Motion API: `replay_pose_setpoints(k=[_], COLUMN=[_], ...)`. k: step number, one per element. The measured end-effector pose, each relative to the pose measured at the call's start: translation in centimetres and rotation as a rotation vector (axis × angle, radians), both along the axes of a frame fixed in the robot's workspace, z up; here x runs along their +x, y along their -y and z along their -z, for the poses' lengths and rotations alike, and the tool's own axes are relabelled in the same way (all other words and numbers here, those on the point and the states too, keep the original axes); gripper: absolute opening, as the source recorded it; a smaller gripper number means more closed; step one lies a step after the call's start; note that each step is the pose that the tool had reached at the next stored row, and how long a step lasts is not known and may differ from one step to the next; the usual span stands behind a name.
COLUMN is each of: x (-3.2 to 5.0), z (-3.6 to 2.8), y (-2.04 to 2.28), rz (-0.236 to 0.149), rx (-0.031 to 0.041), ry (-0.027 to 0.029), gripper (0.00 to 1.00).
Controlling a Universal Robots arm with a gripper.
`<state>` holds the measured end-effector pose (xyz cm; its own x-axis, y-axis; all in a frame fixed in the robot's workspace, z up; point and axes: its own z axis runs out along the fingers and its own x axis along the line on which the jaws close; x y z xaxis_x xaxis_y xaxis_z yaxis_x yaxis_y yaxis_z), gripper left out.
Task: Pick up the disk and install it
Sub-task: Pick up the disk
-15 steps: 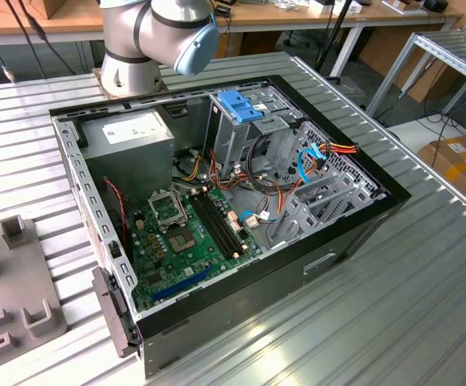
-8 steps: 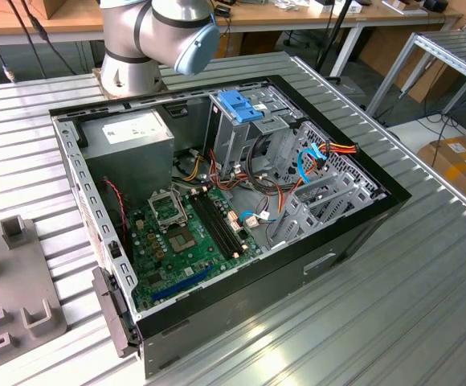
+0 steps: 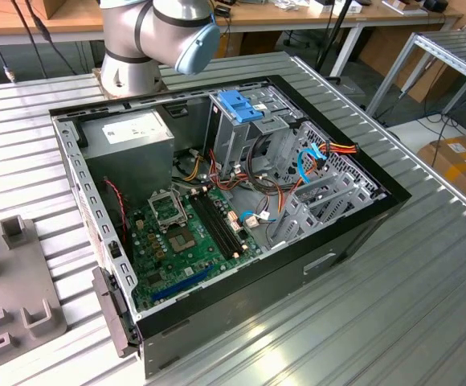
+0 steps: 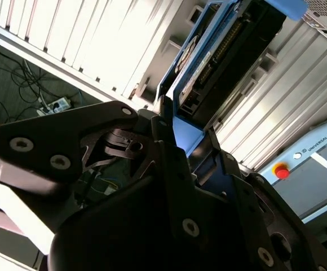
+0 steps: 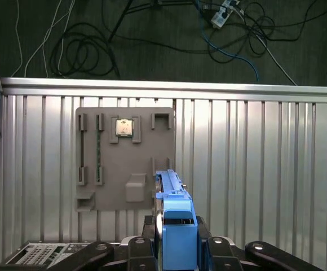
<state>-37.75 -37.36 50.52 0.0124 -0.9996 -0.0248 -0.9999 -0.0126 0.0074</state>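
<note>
Two black fingers (image 5: 203, 232) of the pincer (image 5: 176, 232) press on the disk (image 5: 175, 217), one from each side, so the pincer is clamped on it. In the second wrist view the pincer (image 4: 187, 129) holds the bright blue frame at one end. The dark body of the disk (image 4: 225, 53), with its row of connector pins, reaches out past the fingertips. The disk sits on edge in the grip, its length pointing away from the wrist.

Under it in the first wrist view lies a grey tray (image 5: 146, 169) with slots and pockets, resting on a ribbed metal table (image 5: 253, 169). The far end of the disk lines up with the tray's edge, though only as seen from straight above: it hangs well clear of the tray. A square chip (image 5: 124, 127) sits in one pocket of the tray. A control tablet (image 4: 316, 169) with a red button lies on the table near the disk. Loose cables (image 5: 84, 45) lie on the dark floor beyond the table's edge.

In the exterior view the arm (image 3: 149, 40) stands at the far side of an open computer case (image 3: 353, 233). Inside the case are a green board (image 3: 193, 233), a grey power box (image 3: 128, 137) and a metal cage (image 3: 249, 141) topped by a blue bracket (image 3: 241, 104). The tray lies well apart from the case, at the exterior view's left.
</note>
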Motion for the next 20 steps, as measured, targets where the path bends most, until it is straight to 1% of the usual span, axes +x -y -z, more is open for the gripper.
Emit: replay_pose_setpoints(k=[8, 13, 15, 17, 19, 20], x=[1.07, 2.33, 2.57, 3.02, 3.78, 4.01], z=[0.0, 0.0, 0.0, 0.0, 0.0, 0.0], y=[0.0, 0.0, 0.0, 0.0, 0.0, 0.0], rz=[0.0, 0.0, 0.0, 0.0, 0.0, 0.0], rx=[-0.0001, 0.0, 0.0, 0.0, -0.0001, -0.0001], ry=[0.0, 0.0, 0.0, 0.0, -0.0001, -0.0001], gripper=[0.37, 0.37, 0.37, 0.37, 0.37, 0.37])
